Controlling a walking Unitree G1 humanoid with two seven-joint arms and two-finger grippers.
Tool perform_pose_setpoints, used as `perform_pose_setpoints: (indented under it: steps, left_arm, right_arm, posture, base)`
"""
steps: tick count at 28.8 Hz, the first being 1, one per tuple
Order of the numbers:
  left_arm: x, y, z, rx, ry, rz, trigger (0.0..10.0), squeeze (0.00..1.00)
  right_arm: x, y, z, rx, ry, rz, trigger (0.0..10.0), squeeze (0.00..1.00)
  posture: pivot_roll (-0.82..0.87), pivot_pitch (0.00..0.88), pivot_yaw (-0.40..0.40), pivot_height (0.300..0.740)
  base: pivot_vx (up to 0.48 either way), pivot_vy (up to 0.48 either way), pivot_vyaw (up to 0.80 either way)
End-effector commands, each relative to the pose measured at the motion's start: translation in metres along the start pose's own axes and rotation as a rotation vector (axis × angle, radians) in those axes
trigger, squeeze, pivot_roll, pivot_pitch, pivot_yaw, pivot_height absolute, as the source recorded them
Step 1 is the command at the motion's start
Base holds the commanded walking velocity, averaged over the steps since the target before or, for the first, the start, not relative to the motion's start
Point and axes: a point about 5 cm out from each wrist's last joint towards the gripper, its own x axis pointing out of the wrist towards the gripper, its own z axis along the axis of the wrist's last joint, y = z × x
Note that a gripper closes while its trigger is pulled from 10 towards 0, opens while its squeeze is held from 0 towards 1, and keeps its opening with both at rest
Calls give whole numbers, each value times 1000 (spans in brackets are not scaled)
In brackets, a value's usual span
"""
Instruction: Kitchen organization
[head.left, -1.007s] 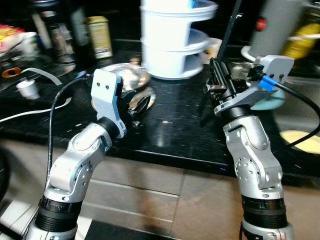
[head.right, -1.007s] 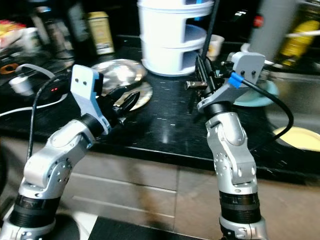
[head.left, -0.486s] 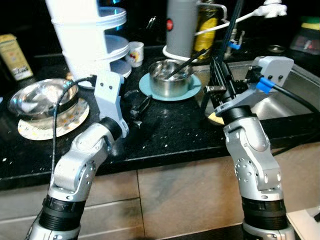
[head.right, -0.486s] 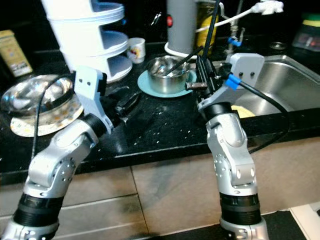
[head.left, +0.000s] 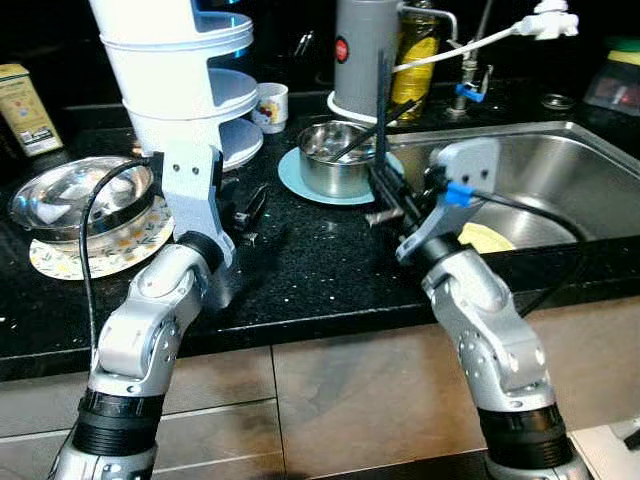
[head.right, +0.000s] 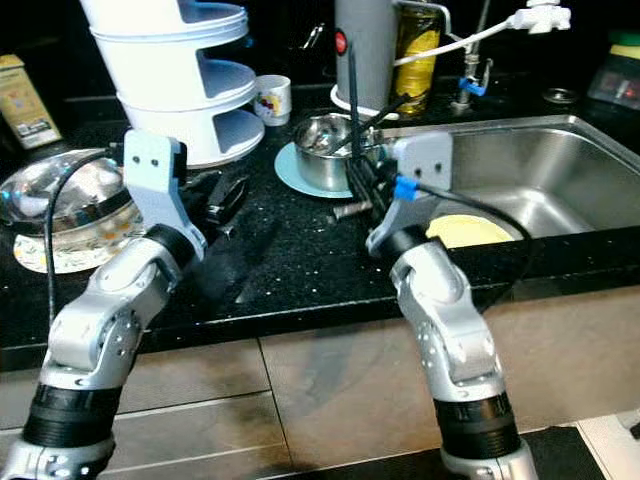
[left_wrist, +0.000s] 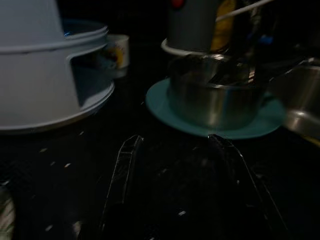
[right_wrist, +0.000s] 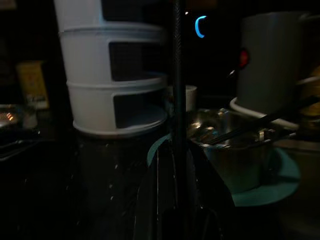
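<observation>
A steel bowl (head.left: 335, 158) with black utensils leaning in it sits on a teal plate (head.left: 300, 178) on the black counter, beside the sink. My right gripper (head.left: 386, 193) hovers just in front of that bowl, shut on a long thin black utensil (head.left: 381, 110) that stands upright; in the right wrist view the utensil (right_wrist: 176, 75) runs straight up between the fingers. My left gripper (head.left: 246, 208) hangs open over the counter left of the teal plate. In the left wrist view its fingers (left_wrist: 125, 165) are spread, with the bowl (left_wrist: 215, 100) ahead.
A white tiered rack (head.left: 180, 80) stands at the back left, with a small cup (head.left: 270, 104) beside it. A steel bowl (head.left: 75, 195) rests on a patterned plate at the left. A grey canister (head.left: 365, 45), a yellow bottle (head.left: 420, 45), the sink (head.left: 540, 165) and a yellow plate (head.left: 487, 238) lie to the right.
The camera swung right from the counter's left part to the sink area. Since then my right gripper, still holding the utensil, has moved left toward the steel bowl.
</observation>
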Motion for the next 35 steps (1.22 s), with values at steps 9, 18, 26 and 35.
perform_pose_setpoints:
  steps: [9, 18, 26, 35]
  left_arm:
    - [-5, 7, -4, 39, 27, 38, 10000, 0]
    - [-7, 4, -4, 50, 24, 32, 10000, 0]
    - [-6, 3, -4, 49, 23, 30, 10000, 0]
    - [-7, 5, -3, 48, 22, 36, 10000, 0]
  right_arm:
    - [-2, 0, 1, -3, 5, 4, 10000, 0]
    - [-3, -4, 4, -7, -15, -21, 10000, 0]
    - [-3, -5, 6, -8, -23, -23, 10000, 0]
    - [-1, -6, 8, -9, -26, -21, 10000, 0]
  posture:
    - [12, 241, -19, 740]
    - [6, 238, -17, 740]
    - [0, 232, -18, 740]
    - [-2, 233, -22, 740]
  base:
    - [0, 0, 0]
    - [0, -107, 0]
    - [0, -413, 0]
    - [0, -428, 0]
